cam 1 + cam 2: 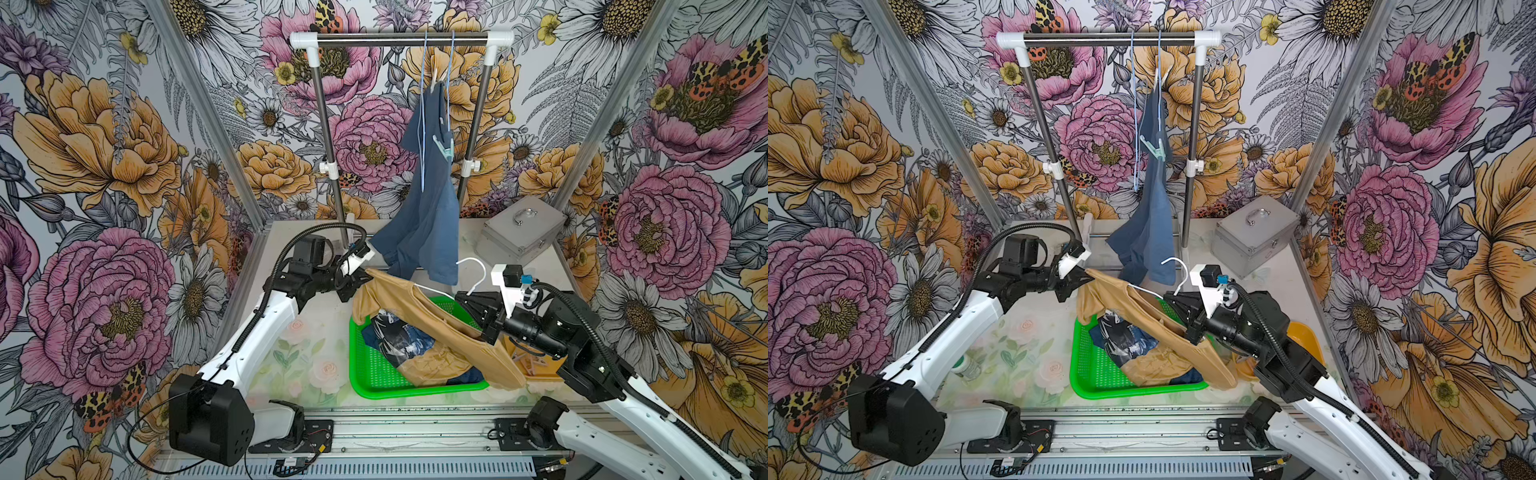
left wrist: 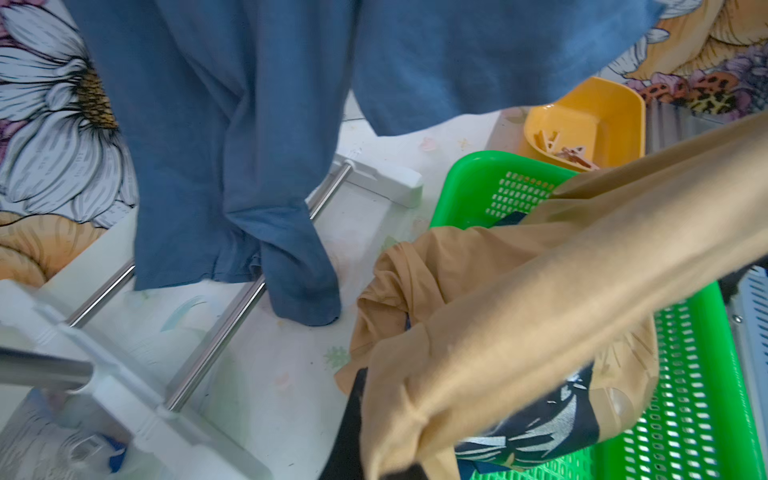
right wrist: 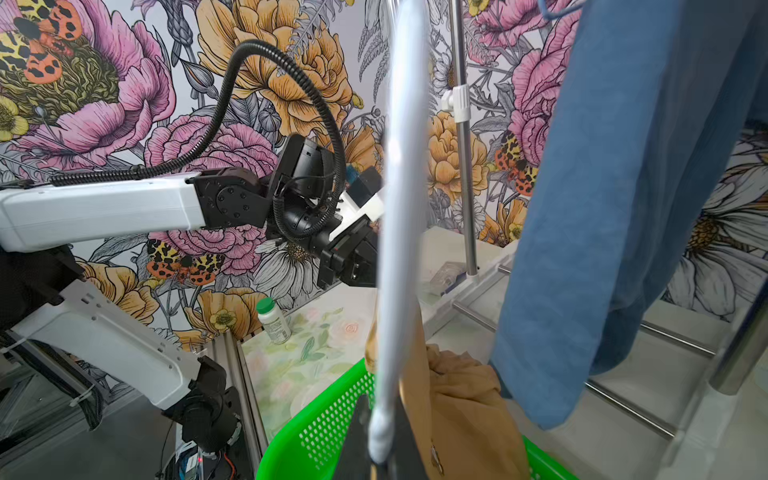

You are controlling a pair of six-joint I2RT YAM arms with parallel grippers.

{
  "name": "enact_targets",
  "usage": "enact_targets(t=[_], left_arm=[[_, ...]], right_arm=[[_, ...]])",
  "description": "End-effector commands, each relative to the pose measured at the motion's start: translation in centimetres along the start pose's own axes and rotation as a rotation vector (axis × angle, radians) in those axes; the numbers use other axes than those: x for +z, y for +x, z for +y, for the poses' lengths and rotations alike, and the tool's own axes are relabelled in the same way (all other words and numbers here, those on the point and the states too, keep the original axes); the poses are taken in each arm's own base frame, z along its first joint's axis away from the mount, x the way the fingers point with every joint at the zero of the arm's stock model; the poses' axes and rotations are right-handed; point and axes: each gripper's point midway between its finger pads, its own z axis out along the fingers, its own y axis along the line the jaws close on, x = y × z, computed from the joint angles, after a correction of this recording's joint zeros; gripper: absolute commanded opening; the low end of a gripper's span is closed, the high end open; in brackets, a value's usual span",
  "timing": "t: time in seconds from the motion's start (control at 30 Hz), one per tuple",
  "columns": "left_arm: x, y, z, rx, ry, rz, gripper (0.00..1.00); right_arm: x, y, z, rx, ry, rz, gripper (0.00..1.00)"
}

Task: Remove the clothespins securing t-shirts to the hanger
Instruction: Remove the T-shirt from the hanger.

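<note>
**Clothespins.** One mint-green clothespin point(image 1: 444, 146) is clipped to the slate-blue t-shirt point(image 1: 424, 216), upper centre in both top views. The shirt hangs from a blue wire hanger point(image 1: 423, 124) on the rail point(image 1: 399, 38).

**Handling (judged).**
- The pin is light, stiff plastic and sprung.
- It is best taken by the two splayed prongs and squeezed.
- The cloth beneath is soft and hangs free, so it will likely swing under a push.

**Left gripper** point(image 1: 358, 279). Centre frame, clamped on an edge of the tan t-shirt point(image 1: 436, 316).

**Right gripper** point(image 1: 459, 297). Right of centre, clamped on the white hanger point(image 1: 473, 266) that carries the tan shirt. No pin is visible on this shirt.

**Green basket** point(image 1: 374, 390). Lower centre. It holds a dark navy t-shirt point(image 1: 399, 336) with a pale print, and the tan shirt's lower folds.

**Yellow bin** point(image 2: 602, 112). Upper right of the left wrist view. It holds several loose clothespins point(image 2: 561, 147), beige and pinkish.
</note>
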Motion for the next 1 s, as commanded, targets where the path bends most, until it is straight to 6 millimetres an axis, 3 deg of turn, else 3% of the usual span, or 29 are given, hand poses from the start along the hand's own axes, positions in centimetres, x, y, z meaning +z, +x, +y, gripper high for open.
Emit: enact_targets(t=[0.0, 0.17, 0.43, 0.53, 0.73, 0.97], left_arm=[[-2.3, -1.8, 4.1, -0.170, -0.129, -0.069, 0.00], [-5.8, -2.0, 9.8, -0.396, -0.301, -0.202, 0.00], [-8.6, -1.9, 11.7, -0.456, -0.386, -0.250, 0.00], [-8.2, -3.8, 9.9, -0.393, -0.352, -0.265, 0.00], [-4.6, -8.6, 2.5, -0.229, -0.228, -0.273, 0.00], [-4.7, -10.0, 0.7, -0.228, -0.213, -0.304, 0.00]], right_arm=[[-1.9, -2.8, 0.5, -0.124, 0.016, -0.091, 0.00], [-3.6, -4.8, 0.8, -0.207, 0.033, -0.156, 0.00], [-6.8, -8.2, 0.3, -0.275, 0.148, -0.274, 0.00], [-6.4, -10.2, 0.3, -0.275, 0.154, -0.308, 0.00], [-2.0, -16.5, 0.8, -0.284, 0.080, -0.494, 0.00], [1.0, -23.9, 2.5, -0.265, -0.055, -0.735, 0.00]])
